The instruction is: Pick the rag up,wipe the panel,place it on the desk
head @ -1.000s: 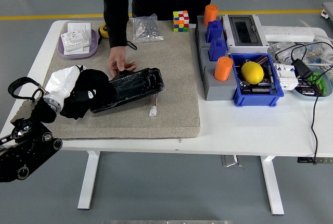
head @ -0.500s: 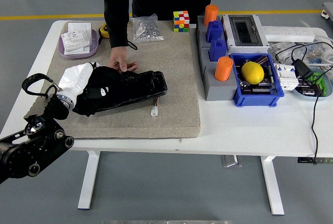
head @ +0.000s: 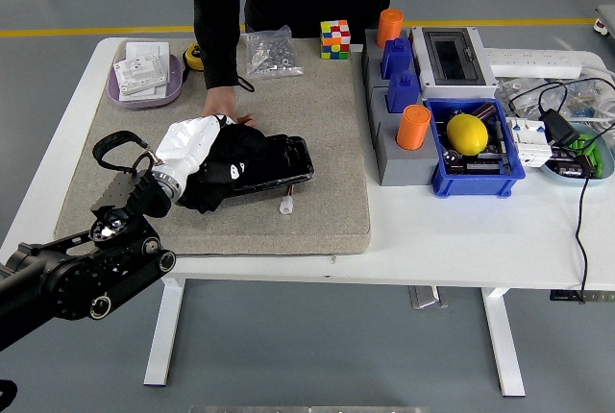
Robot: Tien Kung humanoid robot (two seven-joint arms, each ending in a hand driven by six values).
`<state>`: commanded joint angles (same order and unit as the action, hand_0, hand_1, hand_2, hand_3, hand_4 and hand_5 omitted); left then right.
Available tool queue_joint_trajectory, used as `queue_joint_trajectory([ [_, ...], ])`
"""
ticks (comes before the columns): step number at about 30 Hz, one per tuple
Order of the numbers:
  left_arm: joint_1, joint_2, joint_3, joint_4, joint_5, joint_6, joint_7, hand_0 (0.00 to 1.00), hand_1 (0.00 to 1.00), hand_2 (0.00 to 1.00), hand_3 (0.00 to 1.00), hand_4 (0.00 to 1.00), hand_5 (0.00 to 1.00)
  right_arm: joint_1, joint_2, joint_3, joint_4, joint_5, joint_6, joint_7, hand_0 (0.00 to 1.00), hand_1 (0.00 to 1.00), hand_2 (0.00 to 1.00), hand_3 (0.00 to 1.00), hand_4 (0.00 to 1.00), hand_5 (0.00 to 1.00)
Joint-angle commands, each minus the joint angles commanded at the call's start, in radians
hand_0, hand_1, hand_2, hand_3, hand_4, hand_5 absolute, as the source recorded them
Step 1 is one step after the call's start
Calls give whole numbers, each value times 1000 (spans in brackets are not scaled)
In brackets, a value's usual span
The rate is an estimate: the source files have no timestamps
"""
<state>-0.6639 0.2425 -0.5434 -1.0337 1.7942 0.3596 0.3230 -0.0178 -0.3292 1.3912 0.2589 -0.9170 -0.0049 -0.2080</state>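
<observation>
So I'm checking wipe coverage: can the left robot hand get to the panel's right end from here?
Probably yes: the left robot hand holds the rag on the panel, and nothing blocks its right end; the person's hand is behind the left end.

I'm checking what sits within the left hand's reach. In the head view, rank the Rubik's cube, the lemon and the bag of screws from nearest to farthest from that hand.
From the left hand, which holds the rag on the panel:
1. Bag of screws, beyond the hand at the mat's far edge.
2. Rubik's cube, further right along the far edge.
3. Lemon, in the blue bin off to the right.
</observation>
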Motion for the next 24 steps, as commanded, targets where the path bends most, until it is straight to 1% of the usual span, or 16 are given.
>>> queue_joint_trajectory([
  [2,-11,-9,10,3,0,1,1,214,82,440,306,2,2,1,0,-1,0,0,0,0,692,448,639,616,998,700],
  [8,-47,-50,48,8,-9,-2,6,213,81,439,307,2,2,4,-2,-4,0,1,2,0,692,448,638,617,998,702],
  [11,-62,-64,75,8,-13,-5,8,213,81,439,307,2,2,6,-2,-6,1,1,2,0,692,448,638,617,998,702],
  [13,-68,-69,88,8,-15,-7,10,213,81,439,307,2,2,7,-3,-6,1,2,2,0,692,448,638,617,998,702],
  [15,-80,-83,115,7,-19,-9,13,214,81,439,307,2,2,7,-4,-8,0,1,4,-1,690,448,638,617,998,702],
  [17,-82,-86,120,6,-19,-9,14,214,81,439,307,2,2,8,-5,-8,0,1,5,-1,690,448,638,617,998,702],
  [21,-91,-102,141,2,-21,-9,16,210,81,440,308,2,2,8,-5,-10,0,2,5,-1,691,448,637,617,998,702],
  [24,-95,-107,150,1,-22,-9,17,210,81,440,308,2,2,8,-4,-13,1,2,5,0,691,448,637,617,998,702],
])
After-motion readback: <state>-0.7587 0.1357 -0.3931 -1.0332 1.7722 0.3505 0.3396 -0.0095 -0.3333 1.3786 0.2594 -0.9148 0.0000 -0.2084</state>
